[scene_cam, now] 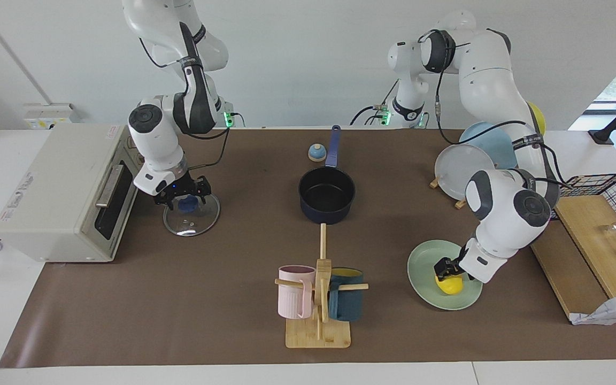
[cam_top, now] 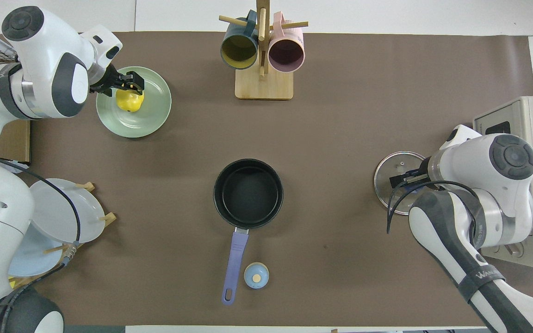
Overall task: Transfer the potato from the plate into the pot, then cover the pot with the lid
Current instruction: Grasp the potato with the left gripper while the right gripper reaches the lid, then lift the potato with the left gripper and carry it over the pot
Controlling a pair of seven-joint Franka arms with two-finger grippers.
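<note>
left gripper point(scene_cam: 448, 269): down on the potato point(scene_cam: 449, 285), looks to be just starting to close on it, hard to be sure
potato: on the plate point(scene_cam: 425, 291), near its middle
right gripper point(scene_cam: 182, 193): fingers spread around the lid point(scene_cam: 191, 215) knob
pot point(scene_cam: 326, 195): mid-table, bare

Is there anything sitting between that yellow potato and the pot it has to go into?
Nothing visible: only bare brown table lies between the potato on its plate and the open, empty pot.
</note>
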